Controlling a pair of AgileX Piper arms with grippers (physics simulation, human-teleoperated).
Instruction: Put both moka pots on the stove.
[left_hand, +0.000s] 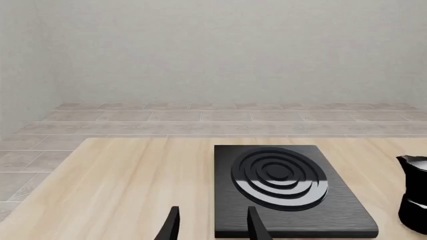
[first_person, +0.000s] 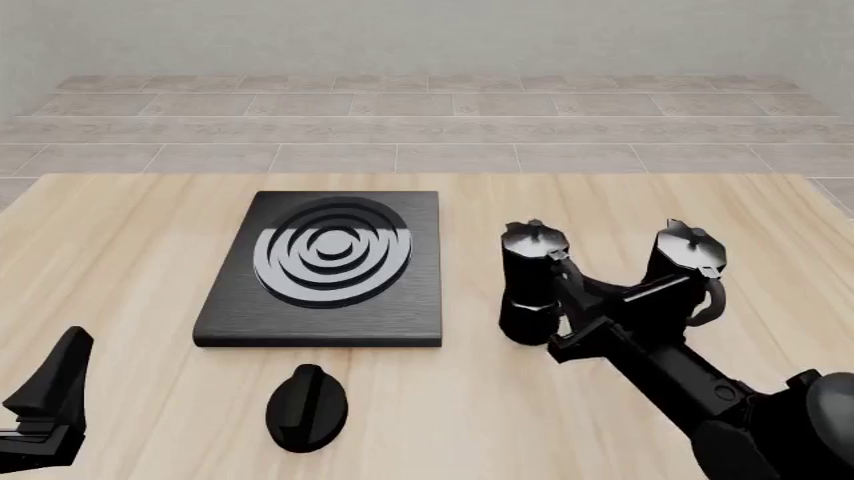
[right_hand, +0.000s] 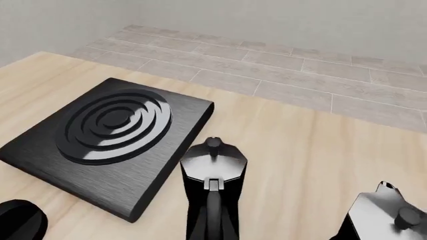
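The stove (first_person: 320, 262) lies left of the table's middle, its burner rings bare. Two moka pots stand right of it, side by side. My right gripper (first_person: 562, 300) reaches in from the lower right and is shut on the curved handle of the nearer-to-stove moka pot (first_person: 531, 285). In the right wrist view that pot (right_hand: 213, 172) fills the centre with its handle toward the camera. The other moka pot (first_person: 687, 262) stands just right of my arm, untouched. My left gripper (left_hand: 213, 227) hangs open at the table's front left, short of the stove (left_hand: 280, 190).
A low black oval knob (first_person: 307, 405) lies on the wood in front of the stove, between the two arms. The table's far edge meets a tiled floor and a grey wall.
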